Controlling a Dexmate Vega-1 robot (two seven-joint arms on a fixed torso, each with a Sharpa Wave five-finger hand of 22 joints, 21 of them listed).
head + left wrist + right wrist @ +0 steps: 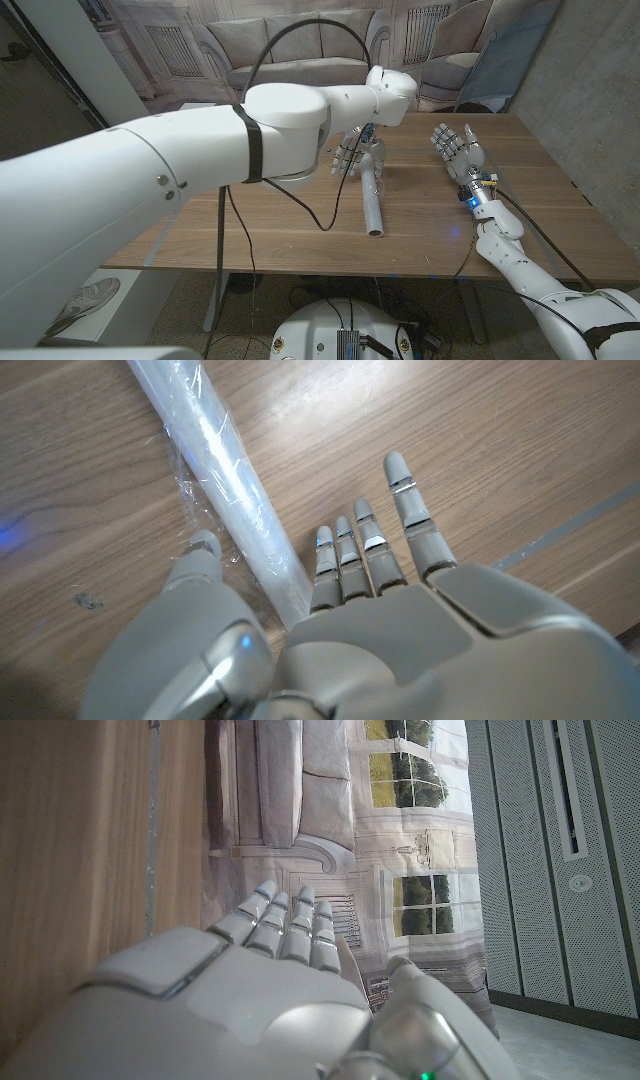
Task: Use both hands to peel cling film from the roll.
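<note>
Long white roll of clear cling film (372, 200) lying on brown wooden table (300, 225). Left hand (352, 150) spread over its far end, thumb and fingers (375, 550) either side, grip uncertain. Right hand (456, 148) well apart, open, empty.

A translucent, silvery-white cling film roll (372, 201) lies at the centre of the brown wood-grain table (300, 225), with white-and-grey hands at its 12 o'clock (352, 152) and 2 o'clock (456, 146).

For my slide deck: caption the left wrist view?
Left robot hand straddling the cling film roll on the wooden table.
</note>
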